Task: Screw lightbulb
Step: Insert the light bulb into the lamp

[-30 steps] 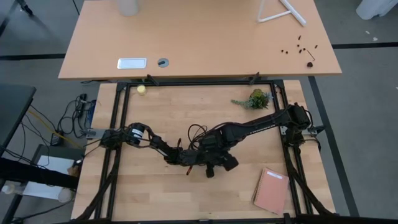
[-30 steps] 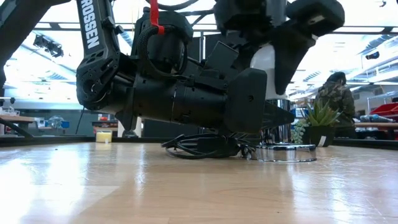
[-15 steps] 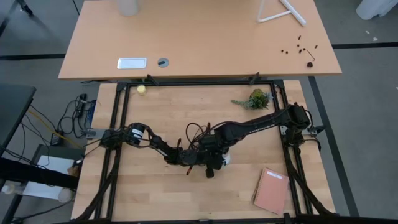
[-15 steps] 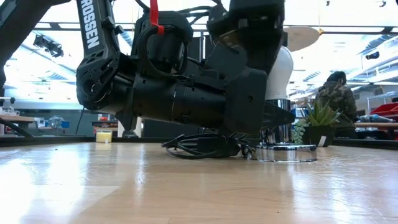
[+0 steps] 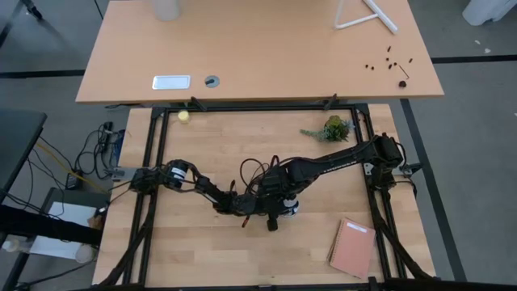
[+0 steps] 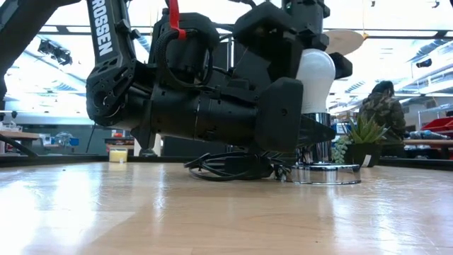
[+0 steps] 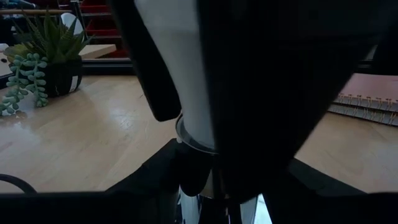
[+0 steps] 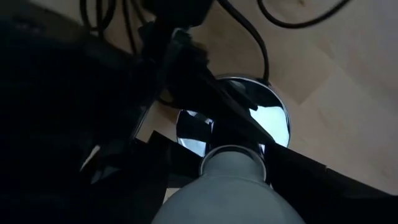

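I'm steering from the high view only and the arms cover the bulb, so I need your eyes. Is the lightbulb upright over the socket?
Observer: Yes. In the low view the lightbulb stands upright, base down over the socket. I cannot tell how far it is threaded in.
Operator: Which arm has it?
Observer: The right gripper comes from above and is shut on the glass, with a finger on each side.
Operator: And the left arm?
Observer: The left gripper lies low and level along the table, with its tip at the socket's neck.
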